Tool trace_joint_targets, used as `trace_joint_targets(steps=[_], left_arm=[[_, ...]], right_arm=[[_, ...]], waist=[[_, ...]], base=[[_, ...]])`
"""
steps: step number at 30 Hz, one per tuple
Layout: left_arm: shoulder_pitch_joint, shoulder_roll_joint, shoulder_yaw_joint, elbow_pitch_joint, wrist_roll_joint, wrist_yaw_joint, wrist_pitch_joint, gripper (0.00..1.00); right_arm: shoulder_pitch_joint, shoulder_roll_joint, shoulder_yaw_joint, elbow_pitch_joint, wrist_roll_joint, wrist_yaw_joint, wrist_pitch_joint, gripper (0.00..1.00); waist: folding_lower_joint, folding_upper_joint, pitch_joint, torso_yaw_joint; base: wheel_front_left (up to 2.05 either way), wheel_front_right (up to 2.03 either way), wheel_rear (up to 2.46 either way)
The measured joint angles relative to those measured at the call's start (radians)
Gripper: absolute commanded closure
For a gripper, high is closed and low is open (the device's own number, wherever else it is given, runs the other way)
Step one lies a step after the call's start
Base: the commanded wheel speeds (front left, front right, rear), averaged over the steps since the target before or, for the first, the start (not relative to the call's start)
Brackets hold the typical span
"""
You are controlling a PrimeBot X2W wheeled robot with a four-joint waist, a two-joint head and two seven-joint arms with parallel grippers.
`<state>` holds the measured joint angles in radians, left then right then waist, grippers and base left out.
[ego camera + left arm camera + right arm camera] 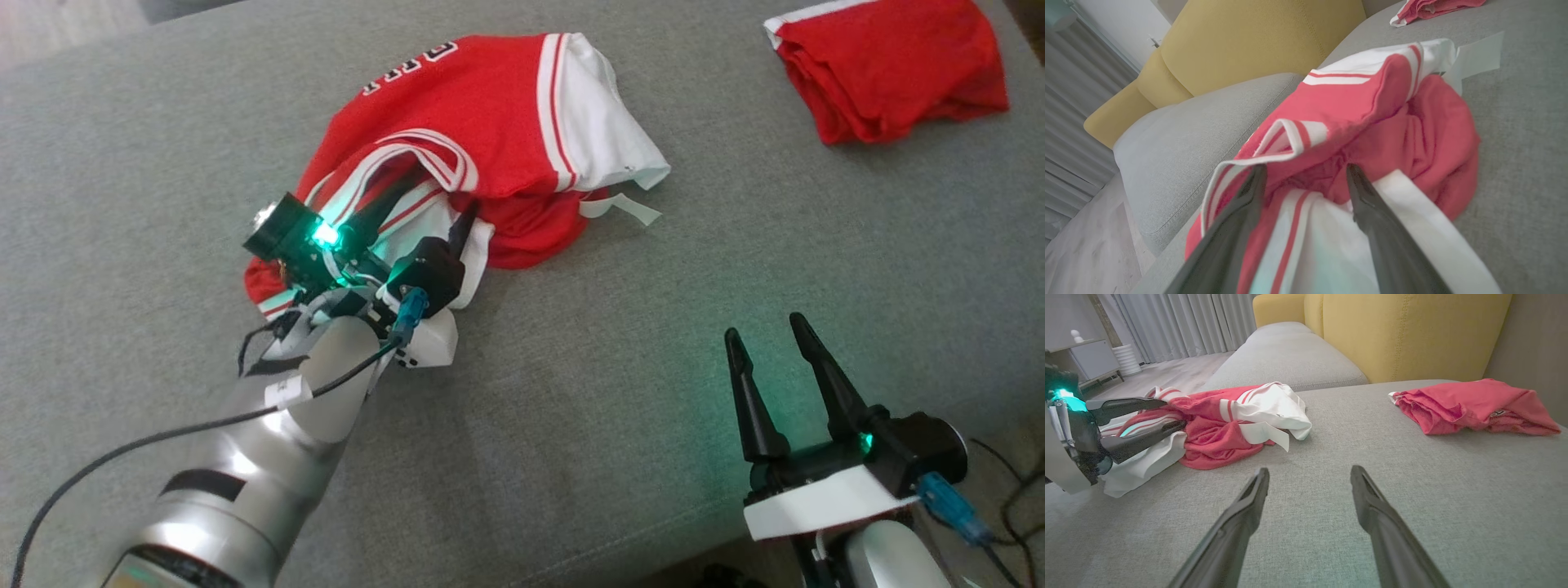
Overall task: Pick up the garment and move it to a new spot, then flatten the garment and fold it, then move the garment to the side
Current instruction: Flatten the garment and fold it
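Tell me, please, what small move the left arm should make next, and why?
Probably close the left gripper: its fingers stand open with a fold of the jersey between them, so shutting should catch fabric for the lift.

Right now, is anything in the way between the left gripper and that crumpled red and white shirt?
Nothing visible does. The left gripper is open and right at the red and white garment, with folds of cloth between its fingers. The other red garment lies apart from it, farther along the gray cushion.
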<state>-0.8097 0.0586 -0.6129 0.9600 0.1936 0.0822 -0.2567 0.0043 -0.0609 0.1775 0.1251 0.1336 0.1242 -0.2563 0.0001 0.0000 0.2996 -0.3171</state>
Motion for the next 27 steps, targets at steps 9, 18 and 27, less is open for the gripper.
trace_joint_targets(steps=[9,18,27], left_arm=[[-0.033,0.017,-0.037,-0.008,-0.012,0.079,0.0,0.0],[-0.022,0.046,-0.032,0.007,-0.082,0.124,0.0,0.0],[-0.034,0.046,-0.134,-0.033,-0.059,0.085,0.0,0.0]], right_arm=[[0.0,0.0,-0.018,0.0,0.0,0.0,0.0,0.0],[0.002,0.001,-0.045,0.002,0.018,0.0,0.0,0.0],[0.001,0.003,-0.041,0.008,0.023,0.0,0.0,0.0]], waist=[[-0.0001,0.0,0.006,-0.004],[-0.0001,0.0,-0.016,0.015],[-0.0001,0.0,0.006,0.012]], base=[[0.0,0.0,0.0],[0.0,0.0,0.0],[0.0,0.0,0.0]])
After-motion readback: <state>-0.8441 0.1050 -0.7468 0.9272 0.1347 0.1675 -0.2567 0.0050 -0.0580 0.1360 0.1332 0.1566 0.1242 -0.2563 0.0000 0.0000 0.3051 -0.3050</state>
